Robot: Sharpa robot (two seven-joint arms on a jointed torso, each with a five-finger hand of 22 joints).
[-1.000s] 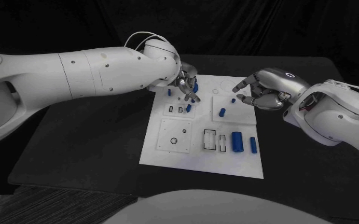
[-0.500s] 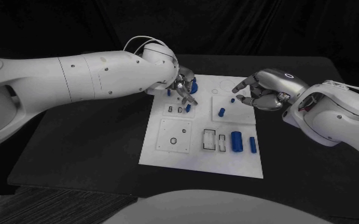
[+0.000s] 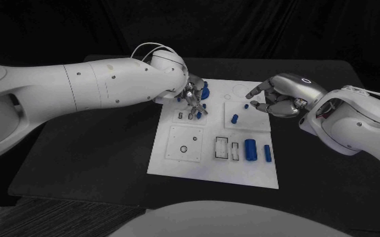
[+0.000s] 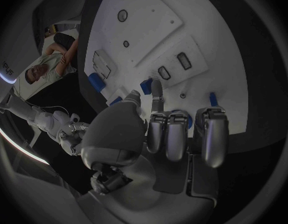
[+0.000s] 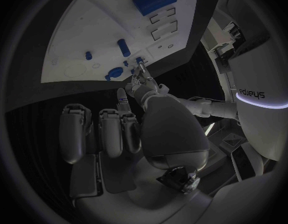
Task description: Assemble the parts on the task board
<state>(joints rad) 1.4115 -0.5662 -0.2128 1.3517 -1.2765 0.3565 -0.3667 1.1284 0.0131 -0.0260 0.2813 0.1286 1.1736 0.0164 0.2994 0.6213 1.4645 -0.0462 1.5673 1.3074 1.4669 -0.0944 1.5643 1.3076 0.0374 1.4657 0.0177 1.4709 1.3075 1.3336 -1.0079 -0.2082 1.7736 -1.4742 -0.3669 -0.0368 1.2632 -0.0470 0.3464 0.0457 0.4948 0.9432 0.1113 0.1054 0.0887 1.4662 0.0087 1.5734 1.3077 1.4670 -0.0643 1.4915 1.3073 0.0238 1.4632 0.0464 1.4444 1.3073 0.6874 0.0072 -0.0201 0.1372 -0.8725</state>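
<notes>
Black counter (image 3: 95, 154) all around, white task board (image 3: 207, 163) dead centre. Left hand (image 3: 193, 93) is over the board's ten o'clock corner, fingertips around a small blue part (image 3: 198, 107) right above the little slots (image 3: 186, 116). Right hand (image 3: 277, 97) hovers off the board's two o'clock edge, fingers loosely curled, holding nothing I can make out. More blue parts (image 3: 251, 150) lie at four o'clock. Best play, I'd say: keep the piece upright, line it square with a slot, press gently.

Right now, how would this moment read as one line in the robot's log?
left hand: fingertips down at small blue part on task board | right hand: above board's right edge, holding nothing
</notes>
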